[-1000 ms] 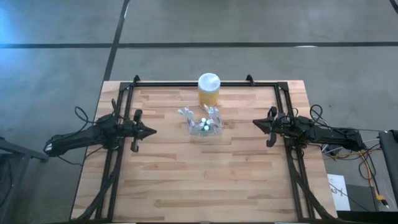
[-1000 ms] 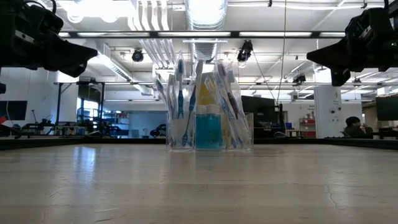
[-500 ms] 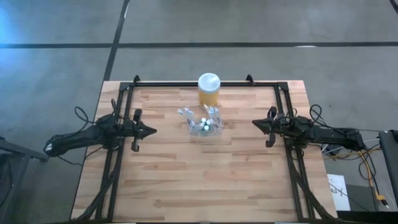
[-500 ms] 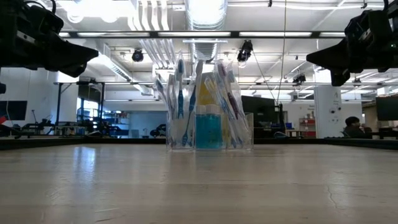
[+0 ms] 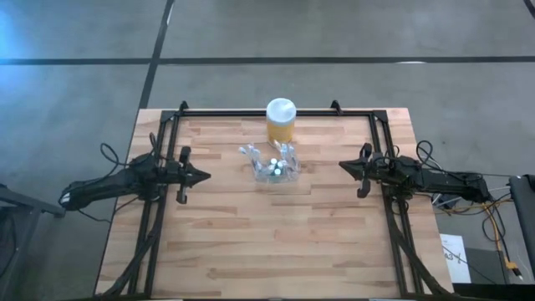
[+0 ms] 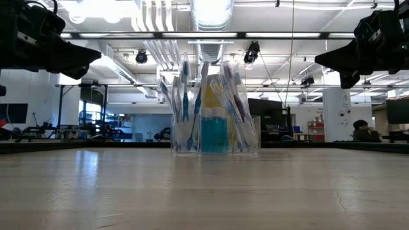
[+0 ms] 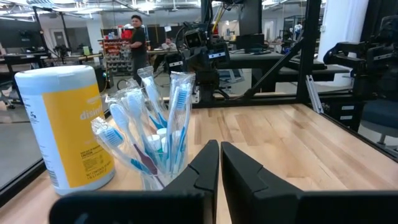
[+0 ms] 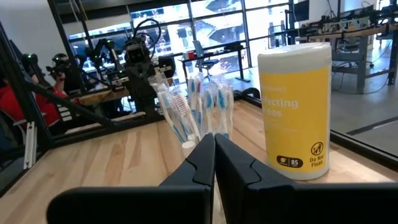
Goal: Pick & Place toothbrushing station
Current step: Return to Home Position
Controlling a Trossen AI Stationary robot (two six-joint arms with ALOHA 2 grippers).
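Note:
The clear plastic holder stands on its base on the wooden table, a little behind the table's middle. It is full of slim blue-and-white toothbrushes that stand upright, with tiny white-capped round pieces among them. It also shows in the left wrist view and the right wrist view. My left gripper hovers shut and empty at the table's left, pointing toward the holder. My right gripper hovers shut and empty at the table's right, also pointing toward it.
A yellow jar with a white lid stands just behind the holder at the table's far edge. A black metal frame runs along the far edge and both sides. People show in the room beyond the table.

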